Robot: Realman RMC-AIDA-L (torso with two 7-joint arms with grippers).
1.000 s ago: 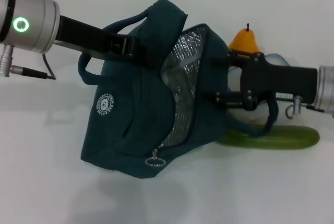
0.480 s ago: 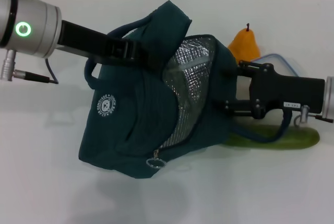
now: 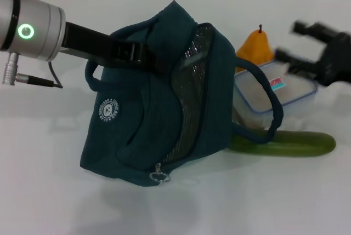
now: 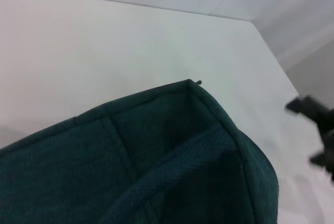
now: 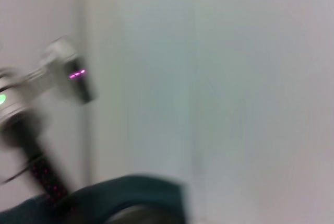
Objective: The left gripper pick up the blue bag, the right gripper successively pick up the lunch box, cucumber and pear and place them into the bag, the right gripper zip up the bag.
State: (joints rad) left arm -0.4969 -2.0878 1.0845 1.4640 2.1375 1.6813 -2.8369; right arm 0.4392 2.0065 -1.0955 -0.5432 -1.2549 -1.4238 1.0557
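The blue bag (image 3: 137,120) hangs tilted over the table, and my left gripper (image 3: 143,54) is shut on its top edge. Its silver-lined opening (image 3: 189,98) faces right. In the left wrist view only the bag's fabric (image 4: 130,156) fills the near field. My right gripper (image 3: 293,42) is blurred at the far right, open and empty, above the lunch box (image 3: 279,90). That clear box with a blue rim lies on the table just right of the bag. The orange pear (image 3: 256,46) stands behind it. The cucumber (image 3: 293,143) lies in front.
A bag handle loop (image 3: 271,120) droops over the lunch box's near corner and the cucumber's left end. A zipper ring (image 3: 159,176) dangles at the bag's lower front. The right wrist view shows the left arm (image 5: 52,78) and a bag edge (image 5: 125,198).
My right gripper has drawn away from the bag's opening, going right and farther back, which uncovers the lunch box. The bag's opening has narrowed and its handle dropped.
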